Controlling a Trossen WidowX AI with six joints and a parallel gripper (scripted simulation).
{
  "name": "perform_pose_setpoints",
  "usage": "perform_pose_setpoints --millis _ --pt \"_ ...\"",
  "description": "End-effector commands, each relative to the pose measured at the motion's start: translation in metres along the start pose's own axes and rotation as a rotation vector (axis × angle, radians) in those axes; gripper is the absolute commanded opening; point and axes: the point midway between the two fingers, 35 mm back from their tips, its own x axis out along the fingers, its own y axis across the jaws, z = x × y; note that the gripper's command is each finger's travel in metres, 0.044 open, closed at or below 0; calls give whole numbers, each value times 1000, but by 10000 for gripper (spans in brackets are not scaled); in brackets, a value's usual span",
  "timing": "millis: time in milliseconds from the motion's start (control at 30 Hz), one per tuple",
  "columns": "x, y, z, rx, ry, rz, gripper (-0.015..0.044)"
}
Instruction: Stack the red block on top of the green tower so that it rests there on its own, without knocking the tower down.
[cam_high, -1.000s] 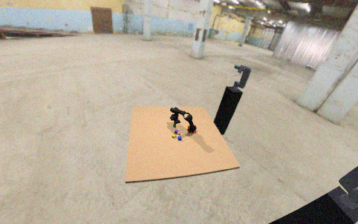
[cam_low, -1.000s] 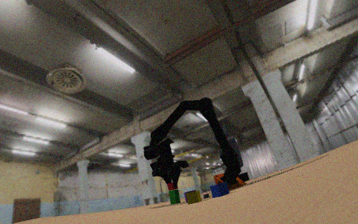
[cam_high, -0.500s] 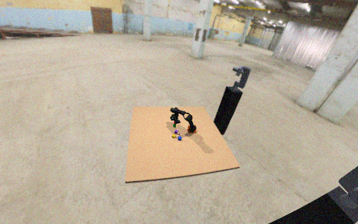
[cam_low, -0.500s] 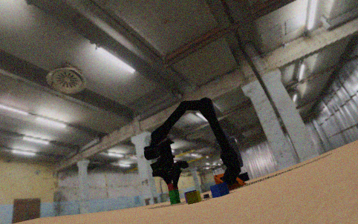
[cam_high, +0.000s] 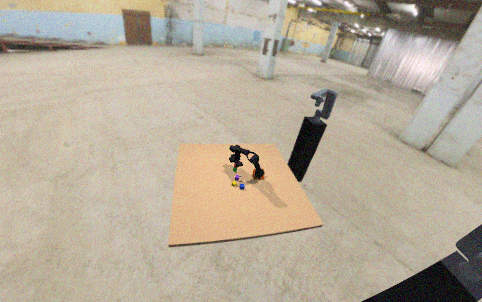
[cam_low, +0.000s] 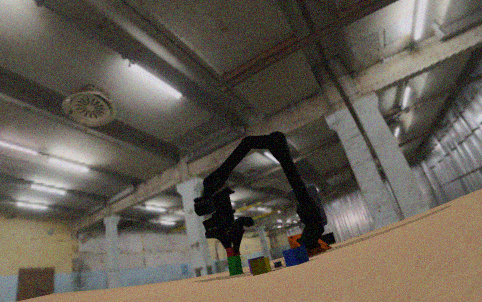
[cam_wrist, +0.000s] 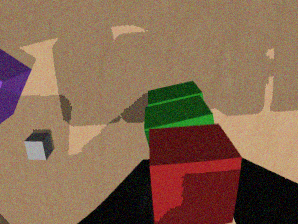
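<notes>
Red block (cam_wrist: 193, 176) sits low in the centre of the wrist view, clamped between the narrowly set fingers of the gripper (cam_low: 231, 245). Just behind it, upper centre, stands the green tower (cam_wrist: 176, 111); whether they touch, I cannot tell. Farther away, a purple block (cam_wrist: 12, 83) lies at the left edge.

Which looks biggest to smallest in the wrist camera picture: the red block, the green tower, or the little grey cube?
1. Red block, held in the gripper, but it sits nearest the camera, which inflates it.
2. Green tower, partly hidden behind the red block.
3. Grey cube, clearly smallest.
</notes>
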Motion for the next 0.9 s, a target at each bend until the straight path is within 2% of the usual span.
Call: perform_pose_setpoints --millis 0,533,867 --pt "0 0 0 0 0 0 26" --pt "0 0 0 0 0 0 440" --pt "0 0 0 0 0 0 440"
